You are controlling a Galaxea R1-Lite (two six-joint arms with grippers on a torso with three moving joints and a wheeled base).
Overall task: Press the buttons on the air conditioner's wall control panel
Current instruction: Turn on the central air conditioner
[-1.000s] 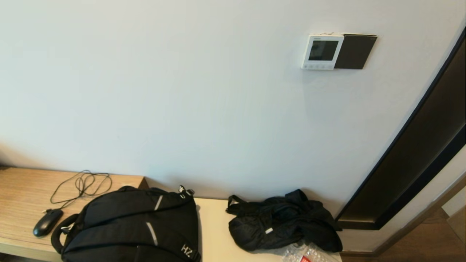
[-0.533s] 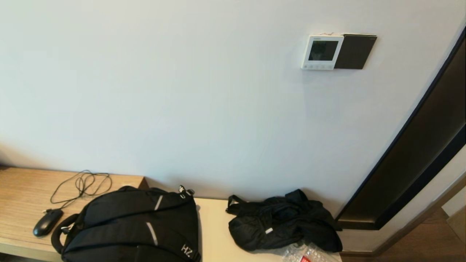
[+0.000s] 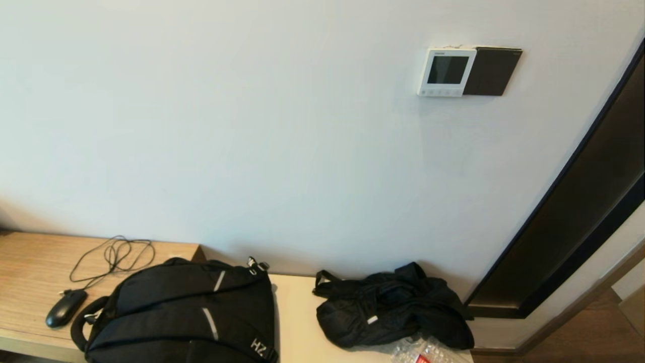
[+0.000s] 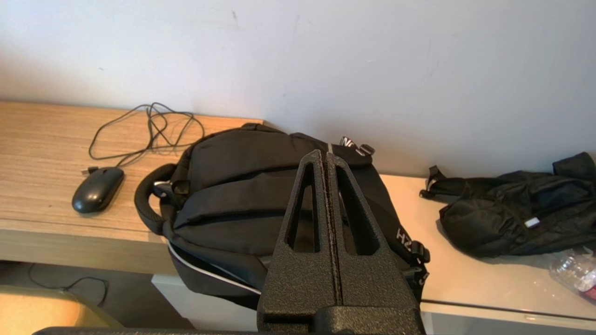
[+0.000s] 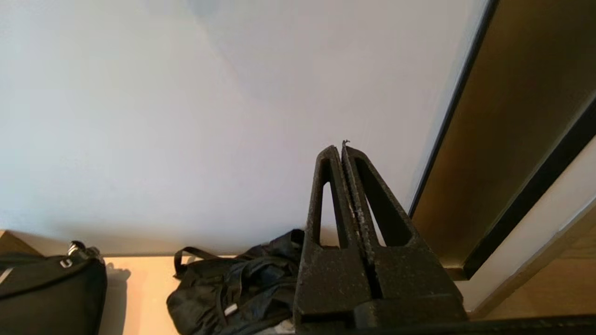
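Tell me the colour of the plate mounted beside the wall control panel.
Plain black, touching the right edge of the white wall control panel; the plate shows best in the head view.

Left gripper (image 4: 326, 156), right gripper (image 5: 341, 150): matte black, grainy texture, tapered fingers with long triangular cut-outs.

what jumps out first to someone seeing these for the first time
High on the pale wall sits the white control panel with a black plate touching its right side. Below, a black backpack and a crumpled black bag lie on the counter, a wired mouse left of them.
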